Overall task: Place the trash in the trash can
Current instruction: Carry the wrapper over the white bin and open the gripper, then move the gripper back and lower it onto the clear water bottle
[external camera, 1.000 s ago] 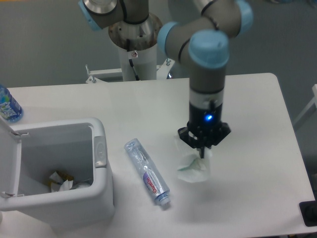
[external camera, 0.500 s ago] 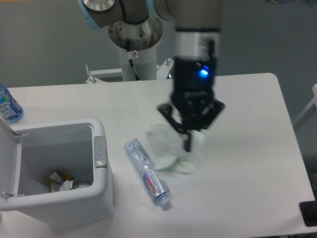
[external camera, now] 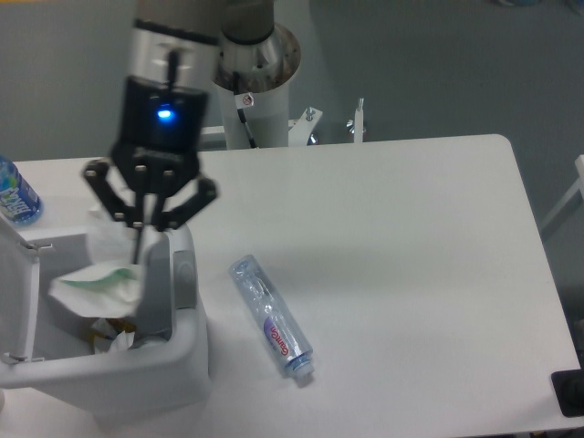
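My gripper (external camera: 139,245) hangs over the open trash can (external camera: 187,360) at the left, shut on the crumpled white paper wrapper (external camera: 99,283) with green marks. The wrapper dangles inside the can's opening, above other scraps lying at the bottom. The clear plastic bottle (external camera: 271,318) with the purple-red label lies on its side on the table, just right of the can. The can's lid (external camera: 16,283) stands open on the left side.
A blue-labelled water bottle (external camera: 15,195) stands at the table's far left edge behind the can. The robot's base column (external camera: 253,87) rises at the back centre. A dark object (external camera: 568,392) sits at the bottom right corner.
The gripper lifted the paper wrapper off the table at the centre right and carried it left across the bottle to above the open can. The bottle has not moved.
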You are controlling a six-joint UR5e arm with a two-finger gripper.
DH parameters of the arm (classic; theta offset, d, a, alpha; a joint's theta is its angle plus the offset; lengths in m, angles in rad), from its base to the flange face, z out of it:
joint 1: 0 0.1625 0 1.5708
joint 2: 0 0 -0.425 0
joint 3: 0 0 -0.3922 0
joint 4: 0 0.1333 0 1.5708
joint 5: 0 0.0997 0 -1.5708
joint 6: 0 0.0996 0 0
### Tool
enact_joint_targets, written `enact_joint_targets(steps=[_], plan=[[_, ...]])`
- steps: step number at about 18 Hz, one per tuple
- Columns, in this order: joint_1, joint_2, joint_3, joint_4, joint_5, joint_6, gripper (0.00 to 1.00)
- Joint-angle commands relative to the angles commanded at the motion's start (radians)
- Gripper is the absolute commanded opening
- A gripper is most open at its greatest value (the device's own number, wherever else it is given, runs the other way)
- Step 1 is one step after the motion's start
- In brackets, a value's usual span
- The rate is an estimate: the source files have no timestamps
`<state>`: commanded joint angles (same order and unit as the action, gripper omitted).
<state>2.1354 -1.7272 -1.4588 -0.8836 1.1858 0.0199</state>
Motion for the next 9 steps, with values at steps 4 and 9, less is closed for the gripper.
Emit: enact_joint_targets(steps=[4,9], plan=[[-0.003,0.005,0.006,0.000,0.003,-0.009,1.00],[0.102,-0.003,0.005,-0.002,0.003,-0.074,1.00]])
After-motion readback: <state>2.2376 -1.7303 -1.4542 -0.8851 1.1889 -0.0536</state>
